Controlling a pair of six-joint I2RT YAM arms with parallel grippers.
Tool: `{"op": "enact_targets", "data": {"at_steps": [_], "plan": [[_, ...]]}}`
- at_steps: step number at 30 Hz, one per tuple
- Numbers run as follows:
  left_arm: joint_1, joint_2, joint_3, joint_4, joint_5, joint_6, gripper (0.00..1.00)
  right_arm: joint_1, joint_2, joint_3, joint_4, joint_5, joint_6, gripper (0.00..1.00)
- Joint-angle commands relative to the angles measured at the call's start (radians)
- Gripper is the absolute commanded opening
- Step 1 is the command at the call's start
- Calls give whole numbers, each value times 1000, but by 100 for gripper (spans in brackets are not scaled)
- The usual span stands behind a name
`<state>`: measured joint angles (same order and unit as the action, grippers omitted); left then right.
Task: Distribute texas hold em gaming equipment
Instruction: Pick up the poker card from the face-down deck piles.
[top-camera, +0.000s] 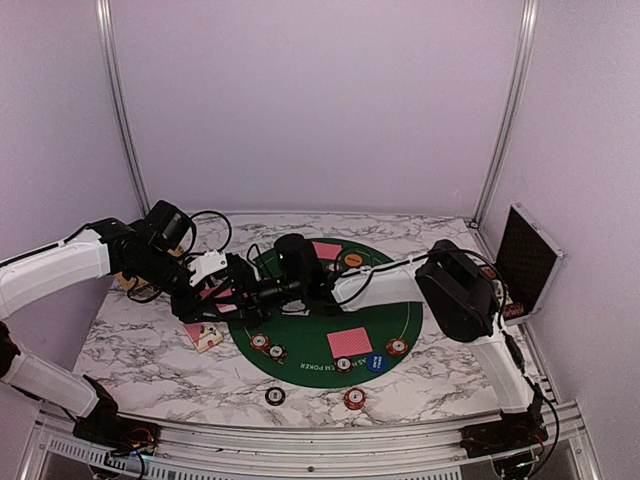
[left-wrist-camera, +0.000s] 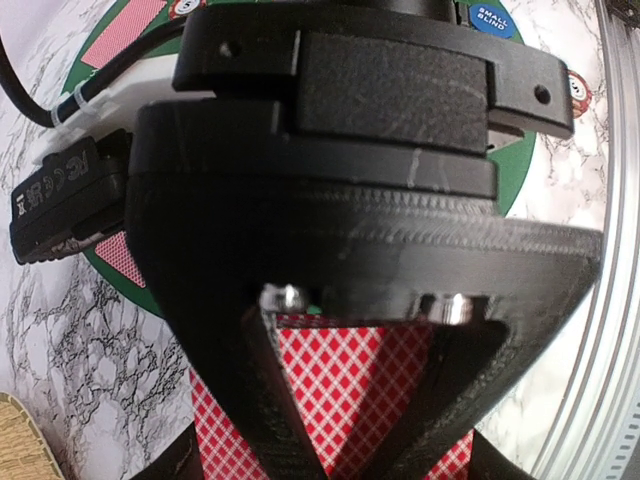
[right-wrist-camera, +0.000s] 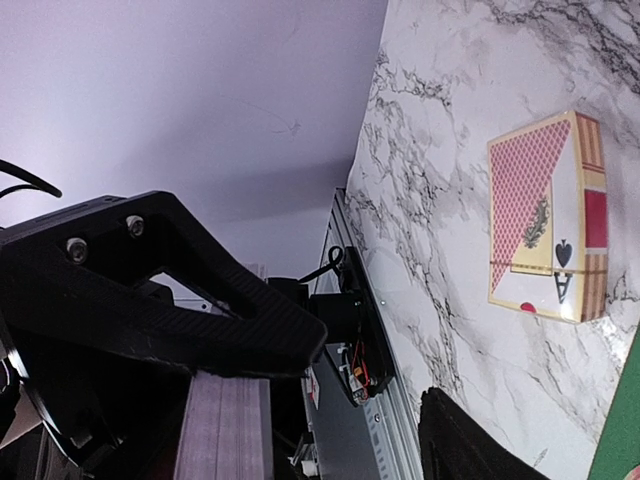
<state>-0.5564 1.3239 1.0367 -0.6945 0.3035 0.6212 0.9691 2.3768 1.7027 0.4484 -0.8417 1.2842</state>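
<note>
Both arms meet low over the left edge of the green mat (top-camera: 320, 345); open marble table (top-camera: 140, 345) spreads left of the mat (a card box (top-camera: 204, 336) lies just off it). The left gripper (top-camera: 228, 295) pinches a deck of red-backed cards (left-wrist-camera: 350, 370). The right gripper (top-camera: 258, 296), stretched across the mat, has its fingers spread at the deck.

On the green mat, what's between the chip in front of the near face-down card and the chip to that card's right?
The blue round button lies between the front chip and the right-hand chip, seen in the top view.
</note>
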Motion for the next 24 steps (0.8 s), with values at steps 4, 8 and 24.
{"op": "enact_targets", "data": {"at_steps": [4,8,24], "plan": [[-4,-25,13,10,33,10,1,-38,-70,-60,-92,53,-67,67],[-4,-25,13,10,33,11,2,-47,-96,-83,-113,57,-91,62],[-4,-22,16,12,30,3,1,-75,-188,-158,-116,52,-120,24]]}}
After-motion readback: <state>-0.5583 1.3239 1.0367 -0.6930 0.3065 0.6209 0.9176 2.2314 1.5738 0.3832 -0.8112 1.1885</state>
